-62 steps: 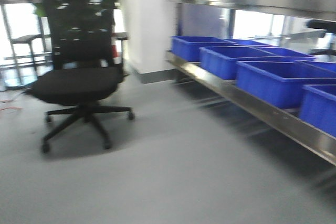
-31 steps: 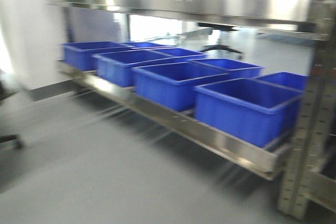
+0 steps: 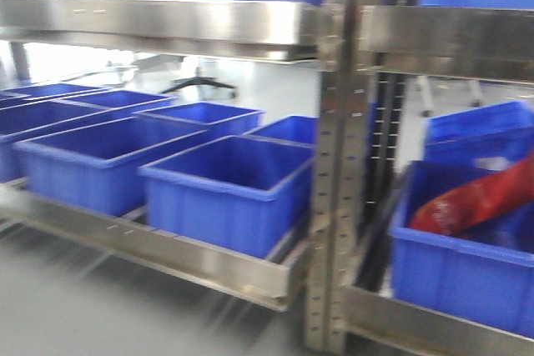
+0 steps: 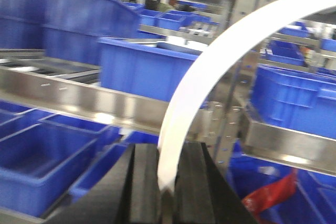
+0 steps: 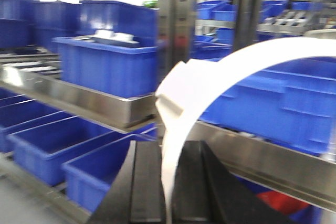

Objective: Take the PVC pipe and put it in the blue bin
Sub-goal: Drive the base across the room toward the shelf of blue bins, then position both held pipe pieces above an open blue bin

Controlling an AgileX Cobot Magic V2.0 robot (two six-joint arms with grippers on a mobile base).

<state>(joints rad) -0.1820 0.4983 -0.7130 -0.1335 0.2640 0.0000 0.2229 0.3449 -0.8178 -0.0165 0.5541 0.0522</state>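
Observation:
A white curved PVC pipe (image 4: 210, 72) arcs up and to the right from between the black pads of my left gripper (image 4: 168, 153), which is shut on its lower end. In the right wrist view the white pipe (image 5: 220, 72) arcs the same way from my right gripper (image 5: 170, 148), which is also shut on it. Open blue bins (image 3: 225, 181) stand in a row on a low steel shelf straight ahead. Neither gripper nor the pipe shows in the front view.
A steel shelf upright (image 3: 338, 164) stands right of centre. Right of it, a blue bin (image 3: 450, 273) holds a red bag (image 3: 476, 202). A steel shelf (image 3: 167, 22) with more blue bins runs overhead. Grey floor lies at the lower left.
The front view has swung right along the rack: the black office chair has left view, and the shelf upright and the bin with the red bag have come in.

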